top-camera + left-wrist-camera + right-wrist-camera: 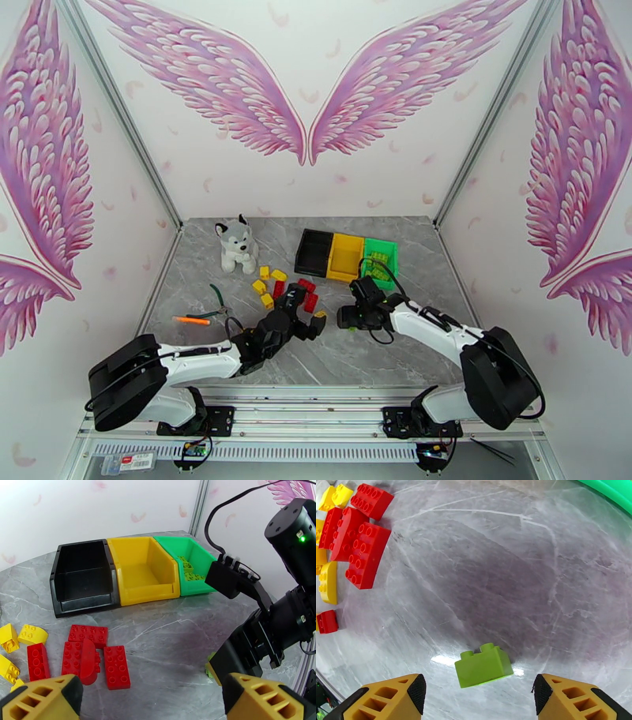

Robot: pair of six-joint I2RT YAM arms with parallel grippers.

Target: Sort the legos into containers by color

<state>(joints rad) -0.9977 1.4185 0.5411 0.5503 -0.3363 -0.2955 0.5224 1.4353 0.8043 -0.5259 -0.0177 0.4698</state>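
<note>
1. Grey marble-patterned table (pixel 355 363) stood between white walls painted with pink wings, and both arms reached over it.
2. The right gripper (pixel 478 692) hung low over the table with its yellow fingers wide apart and nothing held.
3. One green lego brick (pixel 484 671) lay flat on the table between these two fingers, just ahead of the tips, with a gap on each side.
4. Its longer side ran almost across from one finger to the other, a little tilted, so I judge that closing would press on its short ends.
5. The green bin (pixel 195 587) stood beyond the brick, ahead and to the right of this gripper, with green bricks (pixel 189 569) already inside; the yellow bin (pixel 148 594) and black bin (pixel 85 600) were joined to it.
6. The left gripper (pixel 152 693) was also wide and empty, with red bricks (pixel 89 634) and yellow bricks (pixel 32 634) ahead and to its left, so the right arm was clearly the nearer to the green brick.
</note>
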